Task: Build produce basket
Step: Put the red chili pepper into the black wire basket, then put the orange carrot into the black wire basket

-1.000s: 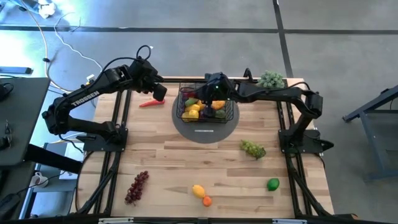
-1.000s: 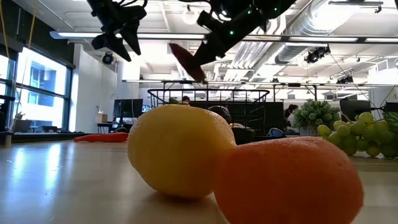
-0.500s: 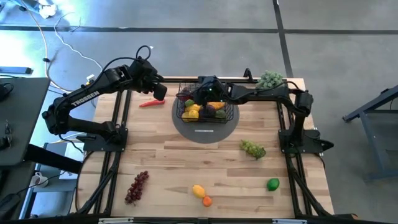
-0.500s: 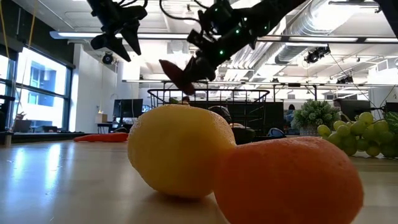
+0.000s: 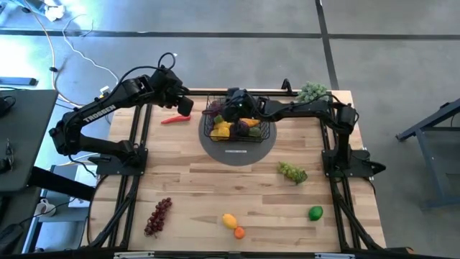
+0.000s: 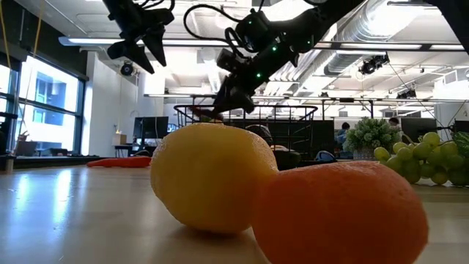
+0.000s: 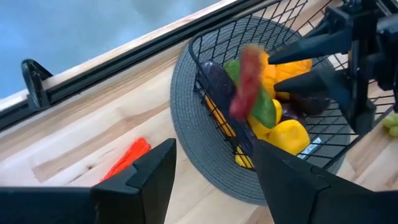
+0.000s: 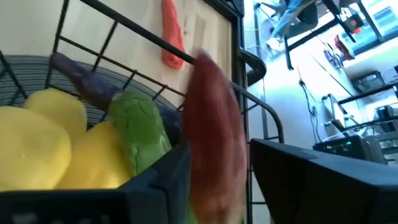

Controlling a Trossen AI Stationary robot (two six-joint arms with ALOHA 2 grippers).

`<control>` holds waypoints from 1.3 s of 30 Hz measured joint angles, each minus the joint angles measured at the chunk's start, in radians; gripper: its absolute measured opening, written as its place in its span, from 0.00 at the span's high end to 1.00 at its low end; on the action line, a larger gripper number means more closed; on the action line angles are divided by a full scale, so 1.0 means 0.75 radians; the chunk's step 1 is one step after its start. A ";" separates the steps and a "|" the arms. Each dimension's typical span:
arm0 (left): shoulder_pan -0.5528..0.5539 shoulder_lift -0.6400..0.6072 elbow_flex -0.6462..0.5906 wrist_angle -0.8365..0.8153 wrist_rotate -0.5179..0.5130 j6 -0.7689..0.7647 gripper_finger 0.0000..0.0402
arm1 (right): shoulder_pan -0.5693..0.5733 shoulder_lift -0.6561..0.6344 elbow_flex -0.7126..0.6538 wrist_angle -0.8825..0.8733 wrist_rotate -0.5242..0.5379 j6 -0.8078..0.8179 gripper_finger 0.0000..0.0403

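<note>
Table [image 5: 215, 187], light wood: round grey mat [image 5: 237, 151]; chili [image 5: 172, 120]; green grapes [image 5: 292, 172]; lime [image 5: 315, 213]; purple grapes [image 5: 158, 216]; lemon [image 5: 229, 220] touching orange [image 5: 239, 232]; plant [image 5: 314, 91].

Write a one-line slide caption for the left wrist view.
A dark red fruit drops, blurred, from the right pincer into the wire basket of produce; an orange chili lies on the table.

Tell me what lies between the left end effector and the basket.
In the high view, nothing lies between the left end effector and the basket: only bare table. The red chili lies just nearer the front.
</note>
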 joint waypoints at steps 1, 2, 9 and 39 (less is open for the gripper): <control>0.001 0.000 0.000 0.000 -0.008 0.009 0.50 | -0.004 0.000 0.000 0.000 0.003 0.003 0.62; 0.004 0.000 0.000 0.000 -0.014 0.017 0.50 | -0.008 0.000 0.000 0.000 0.006 0.008 0.60; 0.057 0.000 0.000 -0.008 -0.021 0.122 0.50 | -0.022 -0.015 0.000 0.005 0.025 0.132 0.53; 0.301 0.400 0.000 -0.279 0.021 0.759 0.50 | -0.013 -0.257 0.000 -0.091 0.332 0.522 0.53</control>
